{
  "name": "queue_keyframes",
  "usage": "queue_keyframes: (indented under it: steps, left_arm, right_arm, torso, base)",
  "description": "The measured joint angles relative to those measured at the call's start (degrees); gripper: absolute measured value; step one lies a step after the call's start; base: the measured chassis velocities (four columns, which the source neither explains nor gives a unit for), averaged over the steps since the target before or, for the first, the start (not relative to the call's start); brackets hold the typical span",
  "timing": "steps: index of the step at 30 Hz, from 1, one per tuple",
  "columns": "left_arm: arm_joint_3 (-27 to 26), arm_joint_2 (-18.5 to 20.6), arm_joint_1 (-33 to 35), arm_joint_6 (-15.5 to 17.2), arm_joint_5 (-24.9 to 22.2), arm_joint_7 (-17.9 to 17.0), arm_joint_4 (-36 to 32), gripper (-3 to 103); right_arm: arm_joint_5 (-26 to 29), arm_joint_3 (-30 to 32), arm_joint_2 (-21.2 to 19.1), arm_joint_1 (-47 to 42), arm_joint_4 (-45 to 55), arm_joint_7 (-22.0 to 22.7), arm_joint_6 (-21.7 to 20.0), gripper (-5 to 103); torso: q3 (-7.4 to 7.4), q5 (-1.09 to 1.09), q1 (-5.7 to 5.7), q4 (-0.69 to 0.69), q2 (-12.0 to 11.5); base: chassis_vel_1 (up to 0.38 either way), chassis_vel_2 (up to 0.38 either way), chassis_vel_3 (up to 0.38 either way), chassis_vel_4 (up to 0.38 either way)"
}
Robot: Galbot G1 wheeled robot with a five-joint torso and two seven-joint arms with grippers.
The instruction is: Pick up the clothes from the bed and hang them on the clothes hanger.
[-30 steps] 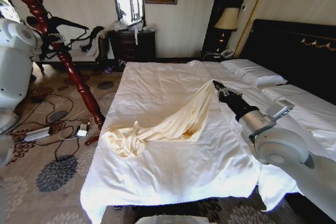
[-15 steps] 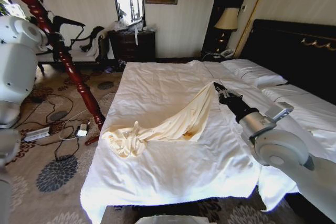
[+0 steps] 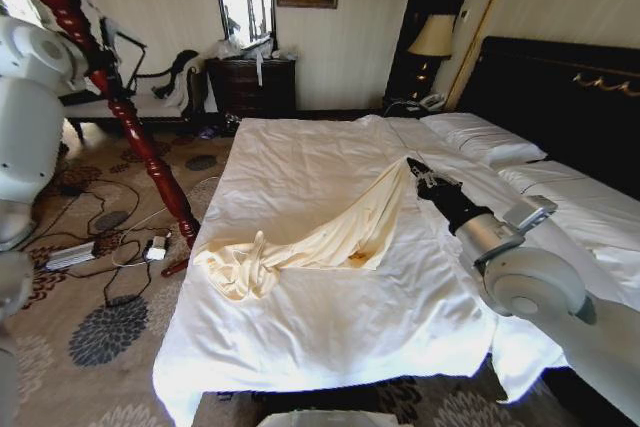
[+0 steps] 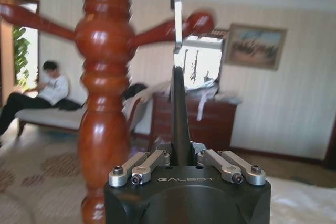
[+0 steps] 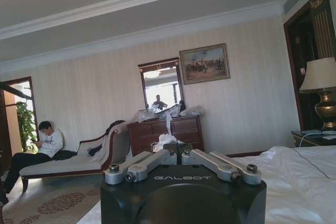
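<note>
The clothes, a cream long-sleeved top, lie stretched across the white bed. One end is bunched near the bed's left edge. The other end rises to my right gripper, which is shut on the fabric. The right wrist view shows the same gripper with its fingers together. My left gripper is raised beside the coat stand and is shut on the black clothes hanger, seen edge-on with its silver hook pointing up. In the head view the clothes hanger shows at the upper left.
A tall red-brown wooden coat stand leans just left of the bed, close to my left arm. Cables and a power strip lie on the patterned carpet. A dark dresser, a lamp and pillows are at the far side.
My left arm has moved a little up and its gripper has closed on the hanger, beside the coat stand. The right gripper and the clothes have hardly moved.
</note>
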Motion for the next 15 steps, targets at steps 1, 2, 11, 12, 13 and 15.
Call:
queue_keyframes:
  steps: [1,2,11,12,13,15]
  left_arm:
    - [-0.26,0.53,0.40,-0.07,-0.97,-0.62,-1.83,16]
    - [-0.26,0.53,0.40,-0.07,-0.97,-0.62,-1.83,16]
    - [-6.42,7.18,10.98,-1.77,-10.32,-3.49,-20.49,16]
    - [-7.37,8.28,12.96,-3.00,-11.50,-2.76,-22.38,16]
    - [-8.24,9.21,14.83,-4.35,-12.62,-1.66,-24.03,16]
    - [-10.89,11.11,19.92,-6.83,-16.37,0.12,-28.09,16]
  right_arm:
    - [-0.02,-0.21,0.01,0.23,-0.18,0.01,0.01,0]
    - [-0.02,-0.21,0.01,0.23,-0.18,0.01,0.01,0]
    - [0.26,-2.08,0.03,1.91,-1.96,1.06,0.73,0]
    - [0.46,-2.40,-0.05,2.33,-2.28,1.18,0.79,0]
    - [0.73,-2.72,-0.06,2.84,-2.52,1.25,0.80,0]
    - [1.14,-3.43,-0.06,3.98,-3.05,1.35,0.81,0]
  torso:
    - [0.00,0.01,0.00,-0.01,0.00]
    - [0.00,0.01,0.00,-0.01,0.00]
    - [-0.01,0.00,-0.01,0.00,0.01]
    - [0.00,-0.02,0.00,0.02,0.00]
    - [0.00,-0.02,0.00,0.02,0.00]
    - [-0.01,0.01,0.00,-0.02,0.00]
  base:
    - [0.000,0.000,0.000,0.000]
    - [0.000,0.000,0.000,0.000]
    - [0.000,0.000,0.000,0.000]
    - [0.000,0.000,0.000,0.000]
    - [0.000,0.000,0.000,0.000]
    - [0.000,0.000,0.000,0.000]
